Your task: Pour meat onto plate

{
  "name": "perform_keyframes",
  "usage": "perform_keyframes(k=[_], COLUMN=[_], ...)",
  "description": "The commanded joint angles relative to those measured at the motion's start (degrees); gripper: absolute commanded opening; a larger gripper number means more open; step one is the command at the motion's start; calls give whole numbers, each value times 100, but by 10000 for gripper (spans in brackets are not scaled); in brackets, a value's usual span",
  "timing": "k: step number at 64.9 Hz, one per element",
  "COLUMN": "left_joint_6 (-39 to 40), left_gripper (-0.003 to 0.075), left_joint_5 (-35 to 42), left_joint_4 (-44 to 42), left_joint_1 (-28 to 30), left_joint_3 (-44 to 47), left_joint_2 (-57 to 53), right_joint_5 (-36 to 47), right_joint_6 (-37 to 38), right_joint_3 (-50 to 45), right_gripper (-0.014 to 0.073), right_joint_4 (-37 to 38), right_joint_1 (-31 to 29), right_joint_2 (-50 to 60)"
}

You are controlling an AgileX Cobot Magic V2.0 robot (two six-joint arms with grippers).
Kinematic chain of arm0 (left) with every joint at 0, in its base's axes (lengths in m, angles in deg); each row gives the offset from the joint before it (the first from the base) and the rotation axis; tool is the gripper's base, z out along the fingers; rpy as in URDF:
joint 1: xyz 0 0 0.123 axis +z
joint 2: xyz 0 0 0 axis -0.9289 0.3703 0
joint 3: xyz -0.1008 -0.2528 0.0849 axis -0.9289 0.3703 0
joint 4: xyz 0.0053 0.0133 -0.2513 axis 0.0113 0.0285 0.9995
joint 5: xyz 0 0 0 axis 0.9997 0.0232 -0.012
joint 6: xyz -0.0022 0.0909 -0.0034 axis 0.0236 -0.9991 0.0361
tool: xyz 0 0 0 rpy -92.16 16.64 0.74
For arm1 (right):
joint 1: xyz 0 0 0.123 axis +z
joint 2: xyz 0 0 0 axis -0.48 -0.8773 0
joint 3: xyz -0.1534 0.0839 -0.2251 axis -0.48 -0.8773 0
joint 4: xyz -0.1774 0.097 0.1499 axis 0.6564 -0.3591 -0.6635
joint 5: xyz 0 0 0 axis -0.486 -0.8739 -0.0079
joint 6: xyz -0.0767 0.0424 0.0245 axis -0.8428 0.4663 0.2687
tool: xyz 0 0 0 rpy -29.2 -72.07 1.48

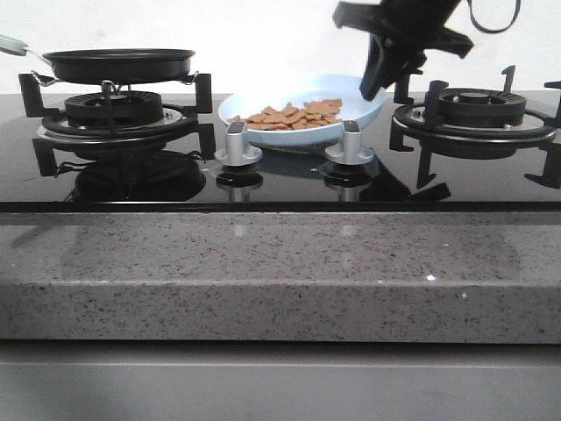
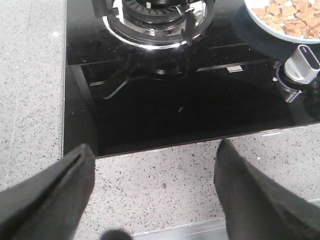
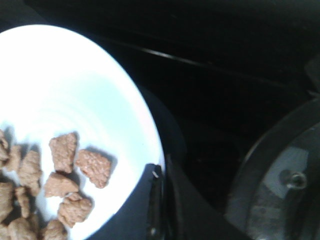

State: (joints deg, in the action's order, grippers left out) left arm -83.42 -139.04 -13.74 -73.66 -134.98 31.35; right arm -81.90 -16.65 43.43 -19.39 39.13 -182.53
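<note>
The pale blue-white plate (image 1: 294, 91) lies between the two burners, its right side raised. The meat (image 1: 294, 116), a heap of small orange-brown pieces, lies in its front left part. My right gripper (image 1: 372, 83) reaches down from above and is shut on the plate's right rim. The right wrist view shows the gripper (image 3: 161, 180) pinching the rim of the plate (image 3: 75, 90), one jaw inside and one outside, with meat (image 3: 65, 175) beside it. My left gripper (image 2: 152, 165) is open and empty above the stone counter's front edge. The plate (image 2: 263, 24) and meat (image 2: 290, 20) show at that view's corner.
A black frying pan (image 1: 118, 63) sits on the left burner (image 1: 114, 110). The right burner (image 1: 473, 110) with its black grate stands close to the right gripper. Two silver knobs (image 1: 238, 145) (image 1: 349, 143) stand in front of the plate. A speckled stone counter (image 1: 280, 272) runs along the front.
</note>
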Motion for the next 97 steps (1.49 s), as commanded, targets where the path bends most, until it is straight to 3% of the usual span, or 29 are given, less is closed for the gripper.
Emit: perform_keyframes(k=[1,7,16,22,36,46,61,97], left_joint_6=[40,40,40,40,40,40,40,40], left_gripper=[492,492,492,492,492,492,492,492], left_joint_5=[330,340,340,340,329,318,306,306], left_joint_4=[69,71,82,82,82,82,82,37], left_joint_1=[-48,-48,-48,-48,-48,-48,-48,-48], left_joint_3=[-143,-143,-143,-143,-143,-143,-143,-143], left_joint_2=[-16,-16,-16,-16,-3,-3,-3,-3], right_joint_5=[0,-18,16,-41,-484,-636,10,-210], right_joint_6=[-61,-61,-61,-66,-66,-66,-66,101], right_joint_3=[369,394,405,425,402,-107,-1902,-5612], right_gripper=[-71,52,304,387,384,384,384,384], right_joint_4=[-121,-121,-93,-73,-68,89,323,693], right_joint_1=[-67,-67,-67,-67,-67,-37,11,11], right_joint_2=[237,183,161,245,800,1555,3253,7121])
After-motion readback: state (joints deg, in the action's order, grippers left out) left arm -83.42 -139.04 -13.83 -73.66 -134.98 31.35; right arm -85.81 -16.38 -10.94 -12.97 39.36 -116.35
